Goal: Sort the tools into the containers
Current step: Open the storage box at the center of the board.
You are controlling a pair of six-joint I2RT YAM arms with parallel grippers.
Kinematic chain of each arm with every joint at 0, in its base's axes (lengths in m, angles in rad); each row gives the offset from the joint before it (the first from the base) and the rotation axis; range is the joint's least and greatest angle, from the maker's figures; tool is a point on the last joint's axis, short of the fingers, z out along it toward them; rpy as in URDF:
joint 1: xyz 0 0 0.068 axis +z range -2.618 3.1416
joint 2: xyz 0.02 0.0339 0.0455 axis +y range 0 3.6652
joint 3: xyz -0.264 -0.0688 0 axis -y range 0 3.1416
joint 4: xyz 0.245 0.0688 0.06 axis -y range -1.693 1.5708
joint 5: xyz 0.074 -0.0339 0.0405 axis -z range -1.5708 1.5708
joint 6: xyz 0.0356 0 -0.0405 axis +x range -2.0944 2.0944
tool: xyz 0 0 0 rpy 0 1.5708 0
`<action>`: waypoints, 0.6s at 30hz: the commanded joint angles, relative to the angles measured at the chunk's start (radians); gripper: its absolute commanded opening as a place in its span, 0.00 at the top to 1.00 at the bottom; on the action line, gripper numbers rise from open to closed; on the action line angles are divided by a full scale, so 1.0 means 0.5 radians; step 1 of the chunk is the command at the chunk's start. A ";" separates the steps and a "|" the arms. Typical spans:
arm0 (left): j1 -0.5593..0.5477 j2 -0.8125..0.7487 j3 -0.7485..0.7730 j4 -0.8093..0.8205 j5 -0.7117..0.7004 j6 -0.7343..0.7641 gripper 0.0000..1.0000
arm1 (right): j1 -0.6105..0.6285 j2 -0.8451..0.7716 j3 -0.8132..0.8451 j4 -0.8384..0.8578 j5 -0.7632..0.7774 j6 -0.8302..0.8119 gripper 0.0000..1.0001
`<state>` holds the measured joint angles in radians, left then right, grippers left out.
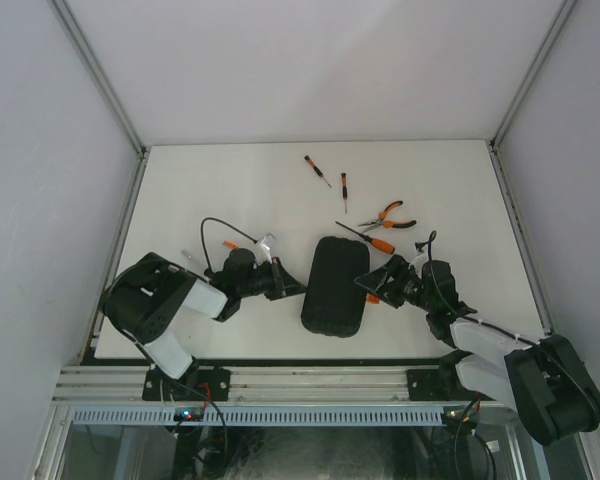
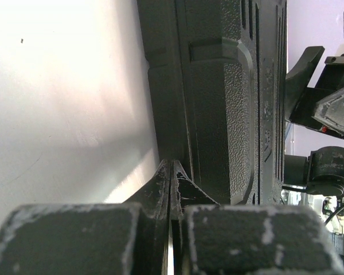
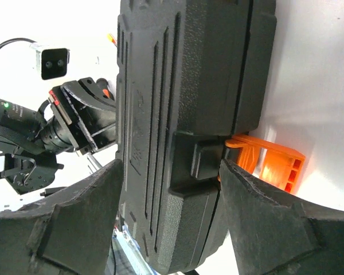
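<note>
Currently the case (image 1: 335,285) lies shut mid-table, its latch (image 3: 269,163) apparently released; the pliers (image 1: 388,217) lie beyond. Left gripper (image 2: 171,172) is pinched closed against its edge; right gripper (image 3: 169,180) is wide, straddling it. Risk: uneven pushing skids the case.

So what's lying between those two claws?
The black tool case: the top view shows the left claw at one long side, the right claw at the other, by the orange latch.

Closed black ribbed case (image 1: 335,286); screwdrivers (image 1: 317,171) and pliers (image 1: 390,217) loose beyond it
</note>
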<state>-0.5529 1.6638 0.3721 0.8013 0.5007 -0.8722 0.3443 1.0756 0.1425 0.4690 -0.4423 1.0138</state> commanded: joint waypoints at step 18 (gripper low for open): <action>0.002 0.101 -0.054 0.194 0.056 -0.007 1.00 | 0.073 0.125 0.143 0.076 0.002 0.013 0.33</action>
<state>-0.5529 1.7065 0.3592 0.8410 0.5056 -0.8726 0.3611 1.1179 0.1688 0.4789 -0.4320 1.0157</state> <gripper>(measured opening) 0.003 0.672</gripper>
